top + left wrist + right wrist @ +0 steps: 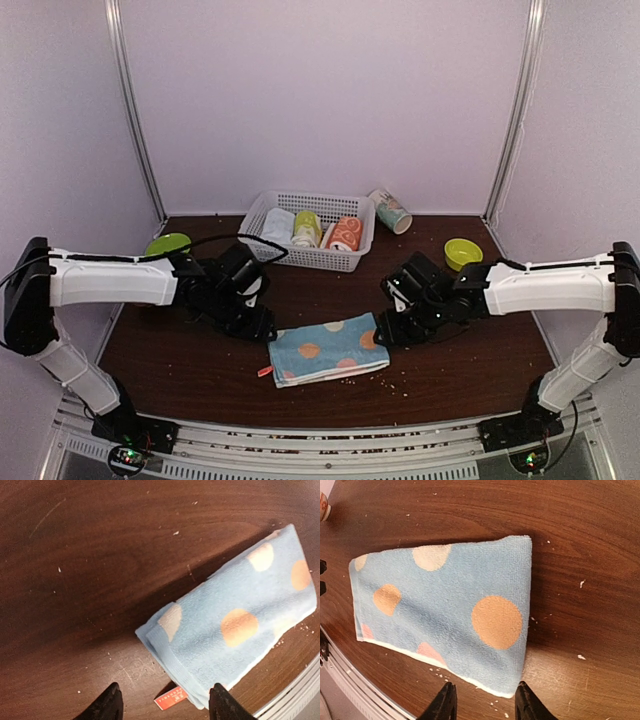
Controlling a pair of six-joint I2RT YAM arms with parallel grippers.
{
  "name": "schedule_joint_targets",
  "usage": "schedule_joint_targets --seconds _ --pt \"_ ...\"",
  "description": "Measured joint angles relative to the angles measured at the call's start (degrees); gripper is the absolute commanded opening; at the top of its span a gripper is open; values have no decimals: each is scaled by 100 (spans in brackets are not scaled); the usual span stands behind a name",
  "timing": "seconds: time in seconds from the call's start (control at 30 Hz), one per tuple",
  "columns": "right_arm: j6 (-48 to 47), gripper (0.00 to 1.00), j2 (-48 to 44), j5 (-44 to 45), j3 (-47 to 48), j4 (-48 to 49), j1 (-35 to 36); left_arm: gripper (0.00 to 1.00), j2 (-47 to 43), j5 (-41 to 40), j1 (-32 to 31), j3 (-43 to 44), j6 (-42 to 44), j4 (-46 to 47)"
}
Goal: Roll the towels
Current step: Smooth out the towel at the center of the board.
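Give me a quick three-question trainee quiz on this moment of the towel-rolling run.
1. True or false: the blue spotted towel is already rolled up.
2. Where does the white basket stand? A) at the near edge B) at the far side, behind the towel C) on top of the towel
3. Fill in: the left gripper and the right gripper are both ____, holding nothing.
Key: 1 false, it lies folded flat on the table; 2 B; 3 open.
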Motion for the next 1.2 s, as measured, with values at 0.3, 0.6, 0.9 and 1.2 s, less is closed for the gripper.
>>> schedule_joint_targets --seconds 0.3,0.6,0.9,1.2 --pt "52 34 409 -122 114 492 205 28 166 695 -426 597 85 269" --pt "348 31 793 -20 299 1012 -68 3 933 1189 -861 476 321 538" --pt "595 29 1829 -13 492 1375 -378 0 1108 1259 -901 -249 337 911" --pt "1093 37 1961 -151 483 1823 -697 0 918 1333 -990 -734 278 1631"
